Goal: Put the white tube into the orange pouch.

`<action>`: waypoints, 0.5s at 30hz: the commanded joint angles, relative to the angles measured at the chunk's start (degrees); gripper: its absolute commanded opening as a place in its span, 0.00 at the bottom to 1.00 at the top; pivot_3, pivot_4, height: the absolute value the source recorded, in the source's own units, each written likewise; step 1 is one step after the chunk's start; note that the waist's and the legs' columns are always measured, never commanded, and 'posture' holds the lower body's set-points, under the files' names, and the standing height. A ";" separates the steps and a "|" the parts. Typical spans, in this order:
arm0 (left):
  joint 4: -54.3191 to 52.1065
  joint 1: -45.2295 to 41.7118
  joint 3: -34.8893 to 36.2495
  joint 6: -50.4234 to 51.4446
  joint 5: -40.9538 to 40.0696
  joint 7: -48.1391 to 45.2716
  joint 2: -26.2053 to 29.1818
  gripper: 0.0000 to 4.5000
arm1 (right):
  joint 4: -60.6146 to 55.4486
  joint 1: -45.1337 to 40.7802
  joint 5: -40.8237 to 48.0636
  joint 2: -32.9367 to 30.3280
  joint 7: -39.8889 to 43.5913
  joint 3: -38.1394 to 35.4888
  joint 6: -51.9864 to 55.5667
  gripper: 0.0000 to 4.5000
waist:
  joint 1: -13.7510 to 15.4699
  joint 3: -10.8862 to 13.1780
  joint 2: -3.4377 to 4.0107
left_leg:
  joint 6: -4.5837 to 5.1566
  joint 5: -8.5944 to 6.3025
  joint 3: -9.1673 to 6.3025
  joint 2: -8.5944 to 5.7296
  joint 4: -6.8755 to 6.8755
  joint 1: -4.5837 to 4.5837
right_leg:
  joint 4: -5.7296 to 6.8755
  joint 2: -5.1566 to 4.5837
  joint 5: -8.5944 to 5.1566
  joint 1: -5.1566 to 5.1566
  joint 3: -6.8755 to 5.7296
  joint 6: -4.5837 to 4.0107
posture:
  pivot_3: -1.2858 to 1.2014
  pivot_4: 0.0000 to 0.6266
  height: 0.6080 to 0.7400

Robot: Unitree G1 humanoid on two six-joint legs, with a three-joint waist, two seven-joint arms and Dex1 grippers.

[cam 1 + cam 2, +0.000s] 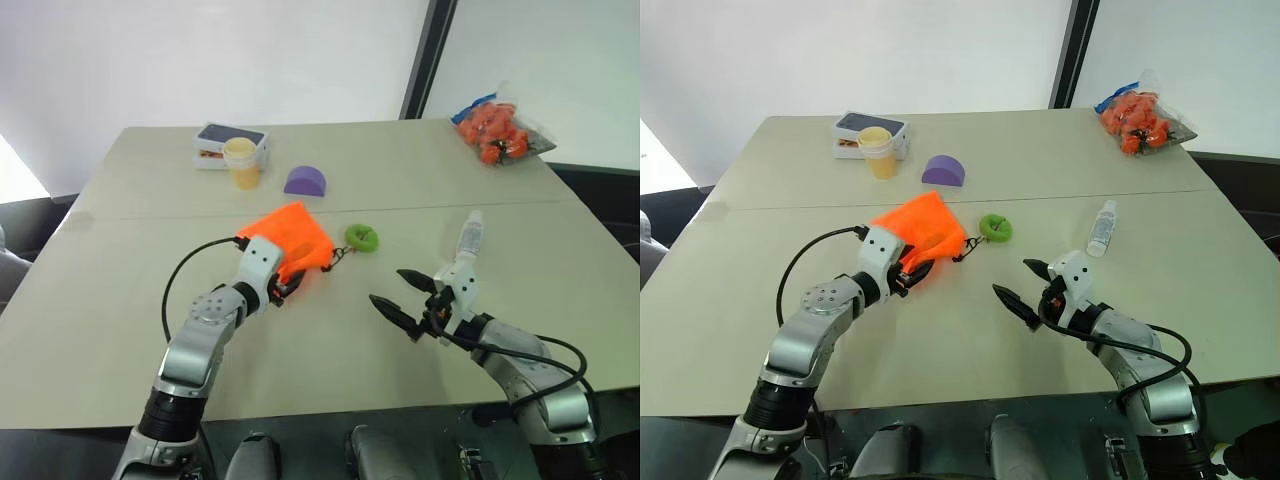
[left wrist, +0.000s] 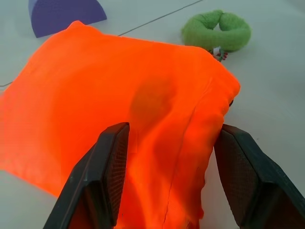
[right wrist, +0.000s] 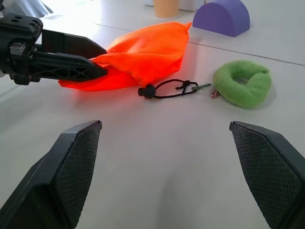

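- Now the bright neon-orange flat fabric pouch (image 1: 922,232) lies on the pale beige table (image 1: 970,330), near the middle, in front of the left arm.
- The left gripper (image 1: 290,287) is at the near edge of the pouch; its two black fingers (image 2: 107,174) stand apart, with a fold of the orange fabric between them. I cannot tell if the fingers press on it.
- A thin dark cord (image 3: 167,88) goes from the corner of the pouch towards a small green fuzzy ring (image 1: 996,228), which lies just beside it.
- The small slim translucent-white plastic tube with a white cap (image 1: 1101,228) stands upright on the table, well apart from the pouch, on the right side.
- The right gripper (image 1: 1023,288) hangs above the table, near the tube, with jaws wide apart and nothing between them.
- At the far side are a purple half-round block (image 1: 944,170), a pale yellow cup (image 1: 878,151), a flat box (image 1: 870,130) and a clear plastic bag of orange-red items (image 1: 1137,120).
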 commanded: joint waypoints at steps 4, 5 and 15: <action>-0.68 -2.42 -6.09 -8.39 5.49 -2.04 6.00 0.65 | -1.87 -0.48 -0.33 1.01 -0.68 0.06 -2.01 1.00 | 0.05 0.00 0.00 | 0.00 0.00 0.01 0.00 0.00 0.00 | -0.02 -0.01 0.00 0.03 0.00 -0.01 | 0.52 0.24 0.87; -0.39 -2.53 -6.77 -9.36 6.44 -1.75 6.52 0.65 | -1.82 -0.45 -0.34 1.04 -0.69 0.05 -2.08 1.00 | 0.05 0.00 0.00 | 0.00 0.00 0.01 0.00 0.00 0.00 | -0.03 -0.01 0.00 0.03 0.00 -0.01 | 0.52 0.24 0.87; 1.19 -2.60 -8.03 -11.98 13.43 4.24 5.84 0.65 | -1.27 -0.98 -0.31 0.75 -0.32 -0.10 -1.98 1.00 | 0.05 0.00 0.00 | 0.00 0.00 0.01 0.00 0.00 -0.01 | -0.02 -0.01 0.00 0.02 0.00 0.00 | 0.52 0.24 0.87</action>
